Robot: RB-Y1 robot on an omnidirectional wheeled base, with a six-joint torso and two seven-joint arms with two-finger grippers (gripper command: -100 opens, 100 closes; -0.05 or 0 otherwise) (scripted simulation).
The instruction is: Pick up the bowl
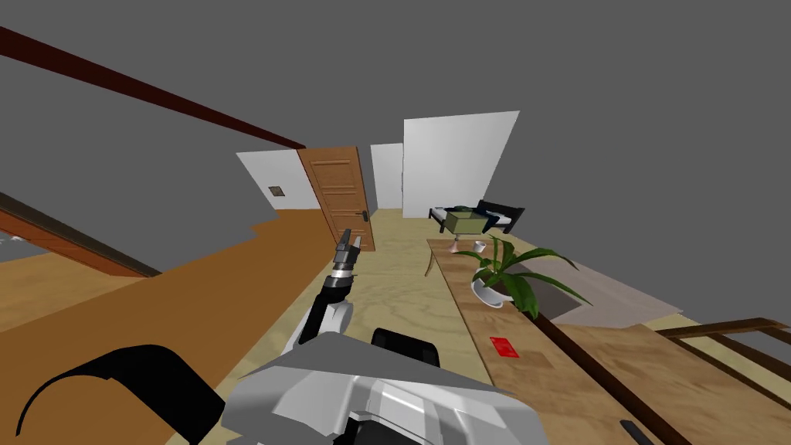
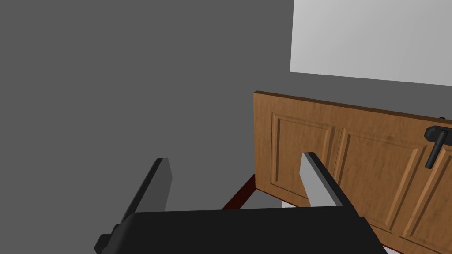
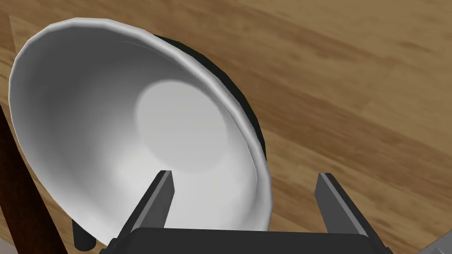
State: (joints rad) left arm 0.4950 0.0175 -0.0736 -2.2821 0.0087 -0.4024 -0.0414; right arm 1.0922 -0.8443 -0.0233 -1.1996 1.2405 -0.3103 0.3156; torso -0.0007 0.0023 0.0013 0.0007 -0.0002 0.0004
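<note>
One white bowl (image 3: 176,123) takes up most of the right wrist view. It sits on a brown wooden surface (image 3: 353,88). Its near side is cut off by the dark body of the right gripper (image 3: 245,176), and its outer side shows only as a thin dark sliver behind the rim. The right gripper's two fingers (image 3: 161,194) stand wide apart, clamping nothing. One is in front of the bowl's inside and the other is over the bare wood outside it, so the rim passes between them. I cannot tell whether either finger touches the bowl. One short dark stub (image 3: 84,238) pokes out under the bowl's edge beside a dark brown strip (image 3: 22,198), and I cannot make out what it is.

In the head view, the left gripper (image 1: 346,246) is held out ahead toward one brown panelled door (image 1: 336,193). In the left wrist view its two fingers (image 2: 315,176) are spread with nothing between them, and the door's one dark handle (image 2: 437,143) is partly cut off at the picture's edge.

One long wooden table (image 1: 541,378) runs along the right side. It carries one leafy plant (image 1: 514,270) in a white pot, one red card (image 1: 504,348) and one small cup (image 1: 480,246). A dark object (image 1: 637,431) at the bottom edge is cut off and too small to tell.
</note>
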